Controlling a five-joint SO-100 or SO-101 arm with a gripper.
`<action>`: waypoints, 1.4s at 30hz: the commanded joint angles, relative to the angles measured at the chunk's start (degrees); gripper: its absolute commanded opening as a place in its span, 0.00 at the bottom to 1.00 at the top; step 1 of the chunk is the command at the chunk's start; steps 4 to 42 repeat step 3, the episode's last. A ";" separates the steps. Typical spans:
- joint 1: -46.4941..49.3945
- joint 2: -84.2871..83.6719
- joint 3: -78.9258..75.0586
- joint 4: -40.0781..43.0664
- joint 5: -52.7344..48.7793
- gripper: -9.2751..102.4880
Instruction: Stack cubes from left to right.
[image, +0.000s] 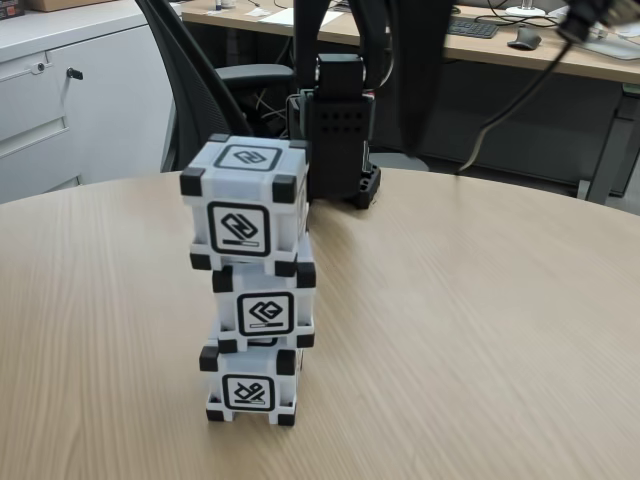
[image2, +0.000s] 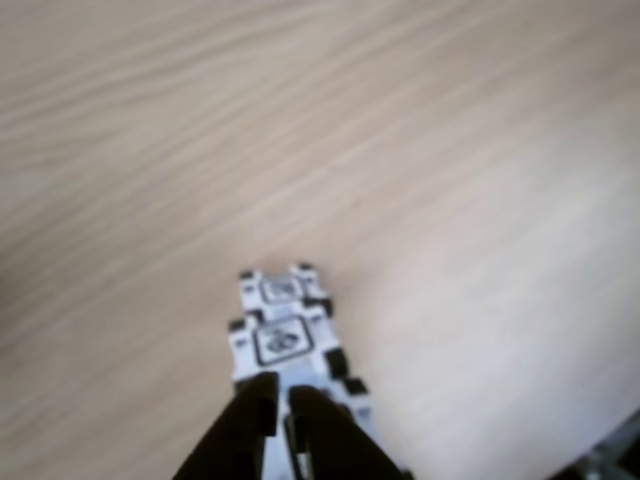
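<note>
Three white-grey cubes with black corners stand in one tower on the wooden table (image: 480, 320). The top cube (image: 245, 210) sits slightly left of the middle cube (image: 265, 310), which rests on the bottom cube (image: 250, 390). In the other view I look down on the tower (image2: 285, 340) from high above. My gripper (image2: 283, 392) reaches in from the bottom edge, about level with the top of the tower. Its black fingers (image2: 255, 410) stand almost together, with nothing between them.
The black perforated robot base (image: 340, 140) stands at the table's far edge, just behind the tower. An office chair (image: 215, 90), a white cabinet (image: 60, 100) and a desk (image: 480, 40) lie beyond the table. Bare wood surrounds the tower.
</note>
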 joint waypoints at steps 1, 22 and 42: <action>-3.43 -0.97 -2.55 0.18 1.58 0.08; -6.24 -1.23 -2.55 0.26 2.02 0.08; -6.24 -1.23 -2.55 0.26 2.02 0.08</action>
